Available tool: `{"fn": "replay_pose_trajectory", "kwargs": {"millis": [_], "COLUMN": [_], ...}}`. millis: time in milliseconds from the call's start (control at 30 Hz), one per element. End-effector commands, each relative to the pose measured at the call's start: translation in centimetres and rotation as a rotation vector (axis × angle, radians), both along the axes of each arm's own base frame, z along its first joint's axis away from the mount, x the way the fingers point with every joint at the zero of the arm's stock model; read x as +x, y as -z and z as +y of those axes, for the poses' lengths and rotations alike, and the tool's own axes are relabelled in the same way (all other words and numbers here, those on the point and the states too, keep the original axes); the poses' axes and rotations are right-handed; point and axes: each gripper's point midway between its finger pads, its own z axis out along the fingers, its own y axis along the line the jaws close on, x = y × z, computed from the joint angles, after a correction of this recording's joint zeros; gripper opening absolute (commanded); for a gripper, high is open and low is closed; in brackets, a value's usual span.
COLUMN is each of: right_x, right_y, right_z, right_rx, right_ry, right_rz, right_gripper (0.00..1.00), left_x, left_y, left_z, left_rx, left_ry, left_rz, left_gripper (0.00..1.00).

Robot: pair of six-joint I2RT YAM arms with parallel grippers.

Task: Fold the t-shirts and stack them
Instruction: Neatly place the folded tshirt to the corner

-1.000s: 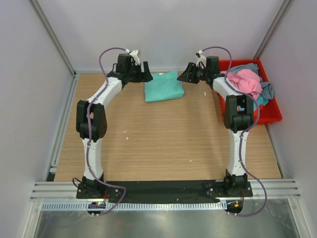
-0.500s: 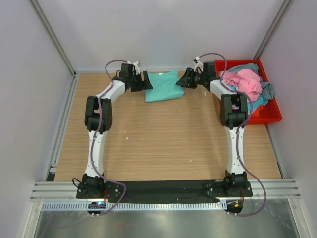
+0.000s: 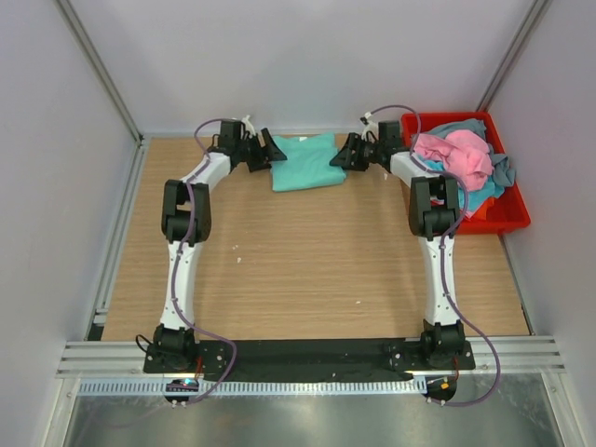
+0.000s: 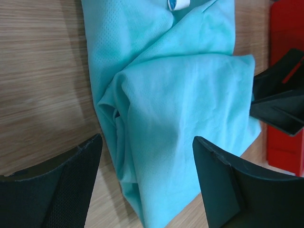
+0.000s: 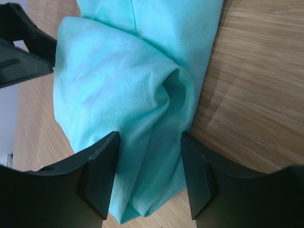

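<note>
Pale walls (image 3: 307,56) close in a wooden table (image 3: 307,270) on three sides, with a metal rail along the near edge where the two arms are bolted. One teal shirt (image 3: 307,163) lies folded on the wood near the far edge, midway across, just short of the back wall. One red bin (image 3: 510,216) sits in the far right corner, heaped with more shirts: a pink shirt (image 3: 456,154) on top, a grey-blue shirt (image 3: 503,172) and some turquoise cloth under it; their number cannot be told. The left gripper (image 3: 270,149) (image 4: 147,142) is at the shirt's left edge, its jaws released and spread wide over the bunched fold. The right gripper (image 3: 340,154) (image 5: 149,137) is at the right edge, its jaws also apart, straddling a rounded fold without pinching it. A small white label (image 4: 178,4) shows at the shirt's far end. The widest stretch of wood runs from the shirt to the arm bases, dotted with a few pale specks.
</note>
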Motion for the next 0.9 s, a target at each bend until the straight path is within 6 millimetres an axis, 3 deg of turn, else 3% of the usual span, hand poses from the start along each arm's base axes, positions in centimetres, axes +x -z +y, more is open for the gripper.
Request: {"fn": "replay_pose_trajectory", "kwargs": {"millis": [0, 100, 167, 200, 400, 433, 533, 567, 600, 633, 667, 700, 733, 767, 800, 833, 867], "right_x": [0.5, 0.3, 0.2, 0.1, -0.7, -0.9, -2.7, -3.0, -4.4, -5.2, -5.4, -6.8, -7.4, -7.8, -8.9, -9.5, -10.2], "right_y": [-1.0, -0.6, -0.4, -0.3, 0.4, -0.3, -0.1, -1.8, -0.9, -1.2, -4.3, -3.4, -4.4, -5.0, -6.8, -7.5, -7.9], "right_z": [0.8, 1.0, 1.3, 1.3, 1.5, 1.6, 1.5, 1.5, 1.2, 1.1, 0.7, 0.3, -0.1, -0.6, -0.9, -1.2, -1.6], "right_rx": [-0.024, -0.026, -0.027, -0.026, -0.026, -0.025, -0.019, -0.017, -0.024, -0.028, -0.046, -0.07, -0.089, -0.125, -0.142, -0.157, -0.168], "right_ry": [-0.004, -0.008, -0.012, -0.013, -0.023, -0.025, -0.042, -0.049, -0.052, -0.057, -0.061, -0.062, -0.063, -0.063, -0.067, -0.065, -0.064], "right_rz": [-0.032, -0.016, -0.016, -0.01, 0.016, 0.01, 0.045, 0.017, 0.051, 0.046, -0.038, -0.018, -0.045, -0.077, -0.112, -0.122, -0.123], "right_gripper": [0.61, 0.61, 0.6, 0.6, 0.6, 0.6, 0.6, 0.6, 0.59, 0.6, 0.6, 0.59, 0.59, 0.59, 0.6, 0.59, 0.6], "left_x": [0.3, 0.1, -0.1, -0.1, -1.1, -1.4, -2.0, -2.5, -2.9, -3.3, -3.8, -4.9, -5.6, -6.7, -8.0, -8.7, -10.5], "left_y": [1.3, 2.4, 2.4, 2.3, 2.2, 2.0, 1.2, 1.2, 0.9, 0.1, -0.2, 0.0, -0.6, 0.0, 0.5, -0.6, 0.8], "left_z": [-1.0, -1.3, -1.7, -1.9, -2.3, -2.5, -2.5, -2.5, -2.6, -2.7, -2.9, -2.9, -2.8, -2.7, -2.4, -2.2, -1.7], "left_rx": [-0.112, -0.143, -0.169, -0.187, -0.235, -0.239, -0.251, -0.259, -0.267, -0.277, -0.284, -0.294, -0.283, -0.272, -0.254, -0.235, -0.205], "left_ry": [0.009, 0.006, 0.021, 0.027, 0.049, 0.058, 0.073, 0.084, 0.095, 0.109, 0.124, 0.143, 0.165, 0.179, 0.186, 0.2, 0.215], "left_rz": [0.054, 0.085, 0.09, 0.091, 0.117, 0.121, 0.13, 0.143, 0.161, 0.161, 0.174, 0.218, 0.205, 0.231, 0.275, 0.255, 0.286], "left_gripper": [0.78, 0.7, 0.59, 0.47, 0.08, 0.05, 0.0, 0.0, 0.0, 0.0, 0.0, 0.0, 0.0, 0.0, 0.0, 0.0, 0.0]}}
